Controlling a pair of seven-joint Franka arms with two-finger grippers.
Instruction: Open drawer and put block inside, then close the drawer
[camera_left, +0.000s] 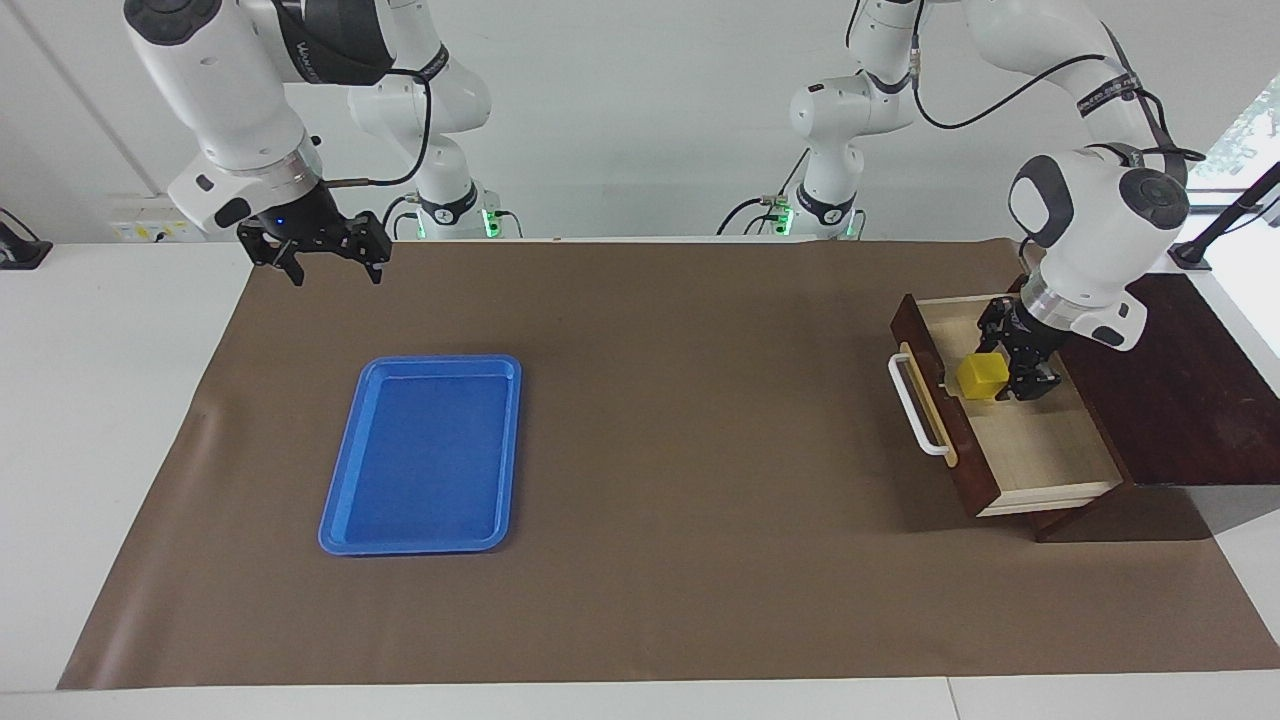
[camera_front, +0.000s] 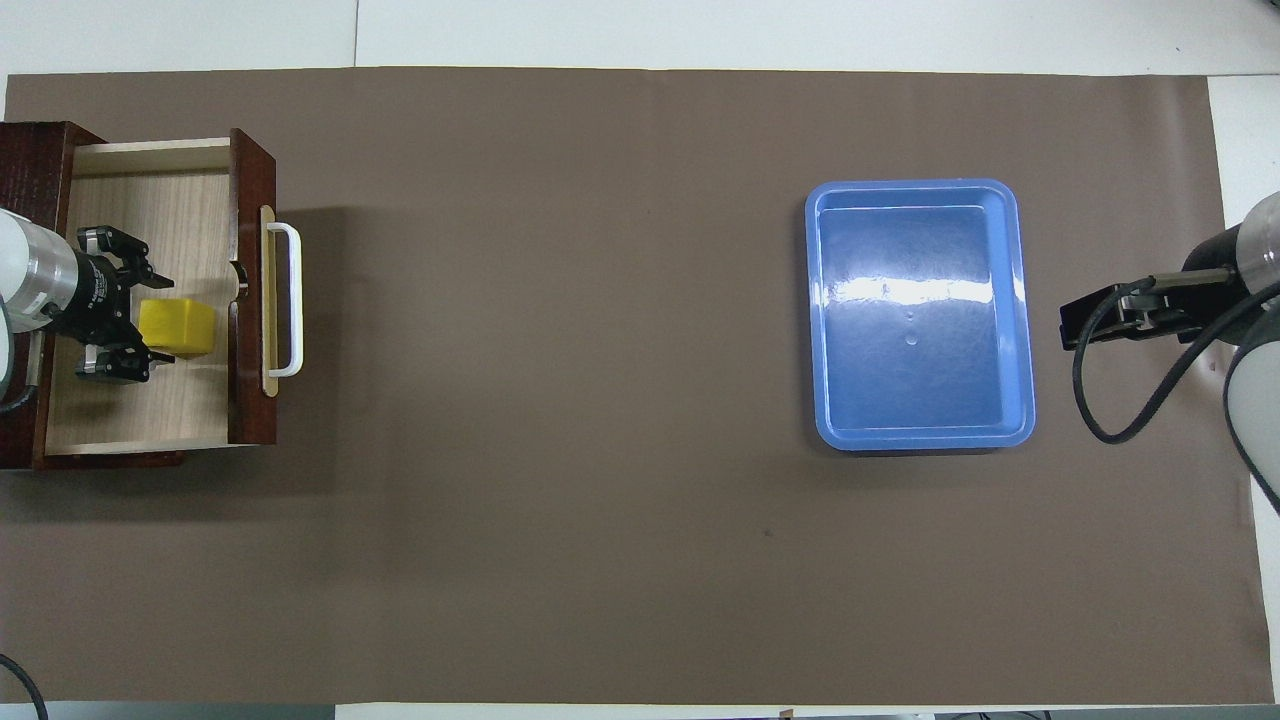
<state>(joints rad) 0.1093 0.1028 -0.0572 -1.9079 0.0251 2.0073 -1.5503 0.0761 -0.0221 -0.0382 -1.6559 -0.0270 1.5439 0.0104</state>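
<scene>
The dark reddish-brown drawer (camera_left: 1040, 450) stands pulled open at the left arm's end of the table, its white bar handle (camera_left: 918, 408) facing the table's middle. In the overhead view the drawer's (camera_front: 150, 200) pale floor shows. The yellow block (camera_left: 982, 376) lies inside the drawer, close to its front panel (camera_front: 177, 328). My left gripper (camera_left: 1005, 365) reaches down into the drawer, open, its fingers either side of the block with a gap showing (camera_front: 160, 315). My right gripper (camera_left: 330, 262) hangs open and empty above the mat at the right arm's end (camera_front: 1075, 325).
The drawer slides out of a dark wooden cabinet (camera_left: 1190, 400) at the table's edge. A flat blue tray (camera_left: 425, 455), empty, lies on the brown mat (camera_left: 680, 420) toward the right arm's end (camera_front: 920, 315).
</scene>
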